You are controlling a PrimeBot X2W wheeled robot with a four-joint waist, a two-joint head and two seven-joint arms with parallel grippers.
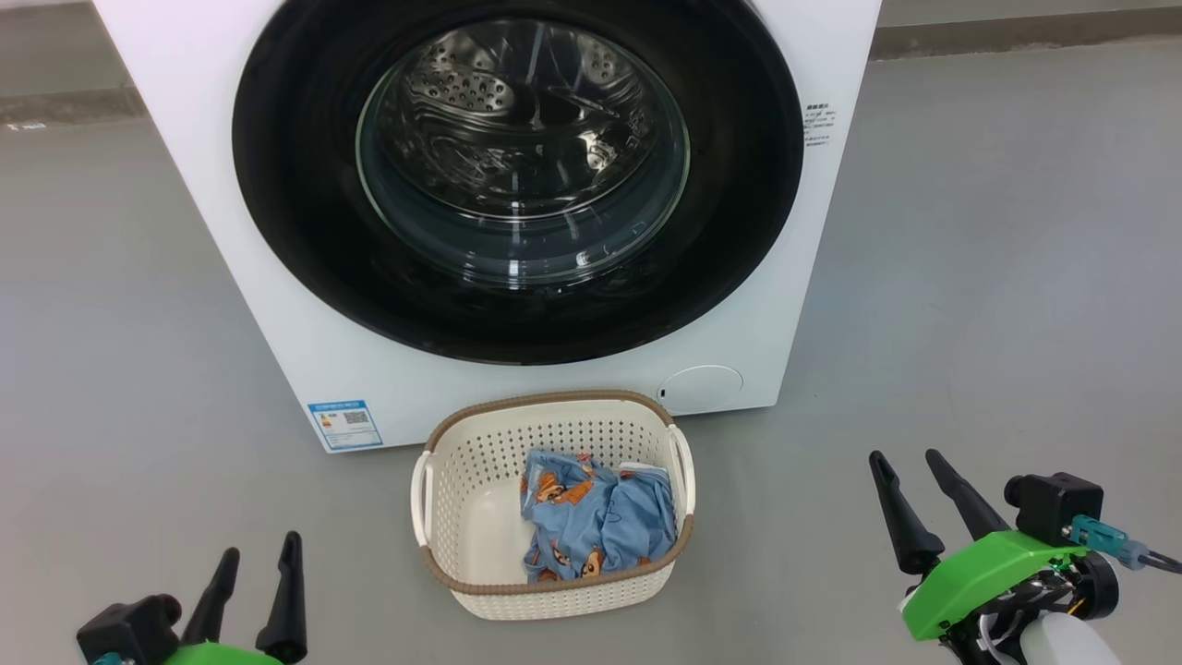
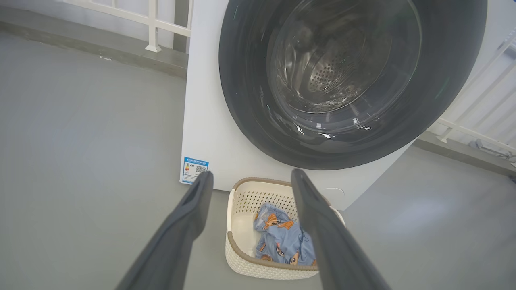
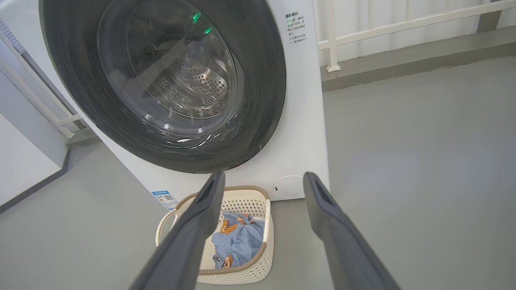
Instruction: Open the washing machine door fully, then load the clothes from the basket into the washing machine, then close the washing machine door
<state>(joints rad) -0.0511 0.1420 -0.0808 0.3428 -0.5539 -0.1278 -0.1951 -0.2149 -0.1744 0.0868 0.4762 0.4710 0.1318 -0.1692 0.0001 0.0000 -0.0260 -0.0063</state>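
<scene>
Door: round, glossy black, nearly as wide as the washer's front; closed, lying flush against that front.
Window: clear bulging glass at the door's centre, streaked with reflections.
Drum: perforated steel, seen through the window.
Washer: white front-loader standing on the floor at the far side of the scene.
Sticker: blue label at the washer's lower left corner.
Cap: round white cover at the washer's lower right, just beyond the basket's far right corner.
Basket: cream, perforated, with a brown rim and a handle on each side; stands upright on the floor just in front of the washer, below the door.
Clothes: light blue fabric with orange-brown bears, crumpled in the right half of the basket; the left half shows bare bottom.
Left gripper: near left, well apart from the basket; dark fingers point toward the washer, jaws spread wide, nothing between them.
Right gripper: near right, on a green housing, well apart from the basket; fingers lean slightly left, jaws spread wide, holding nothing.
Floor: smooth grey.
Railing: white bars behind the washer.
</scene>
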